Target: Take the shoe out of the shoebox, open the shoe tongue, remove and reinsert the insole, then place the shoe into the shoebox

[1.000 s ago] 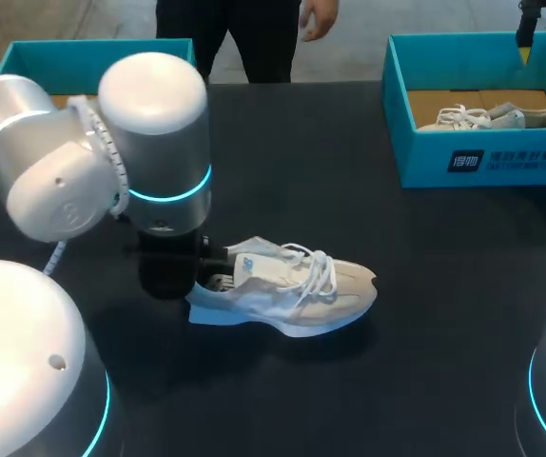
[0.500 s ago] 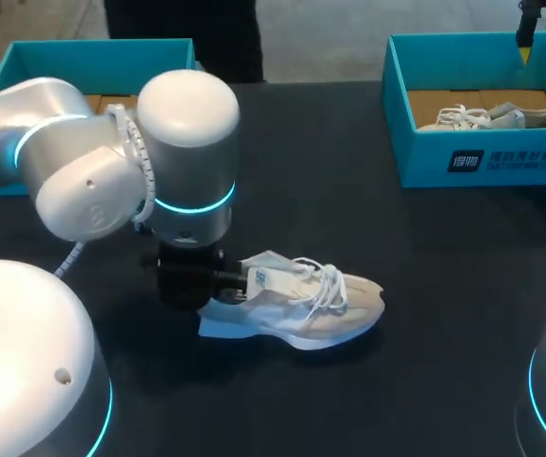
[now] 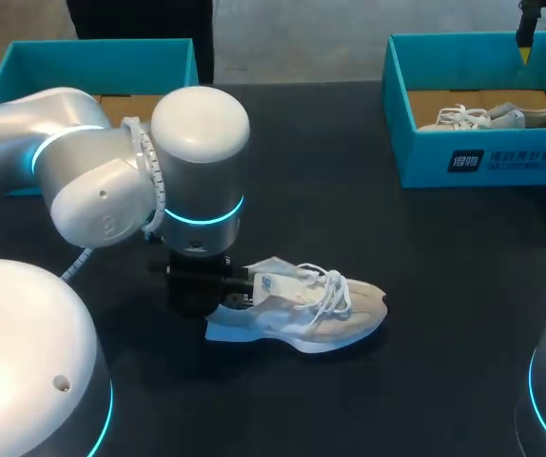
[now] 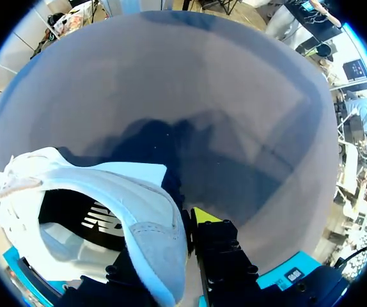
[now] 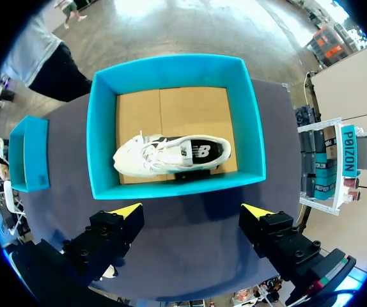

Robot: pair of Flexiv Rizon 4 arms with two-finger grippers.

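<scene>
Since the white sneaker [image 3: 302, 309] lies on its sole on the dark counter [image 3: 349, 219], well apart from both teal boxes, the first step looks done: the shoe is out. A dark insole with a white logo [image 4: 100, 220] sits inside it in the left wrist view, and the laces look tied across the tongue, so I judge the tongue and insole work is either not begun or unreadable from here. The return to a box is certainly left.

The left arm [image 3: 111, 181] stands over the heel. Its jaws are nearly closed, clamped on the sneaker's heel wall [image 4: 155, 246], with one finger inside the collar and the yellow-tipped finger [image 4: 204, 215] outside it.

The right jaws are spread wide and grip nothing. They hang above the right shoebox [image 5: 177, 185], where a second sneaker [image 5: 171, 153] lies on cardboard. The left shoebox [image 3: 92, 52] sits behind the left arm, its contents hidden.
</scene>
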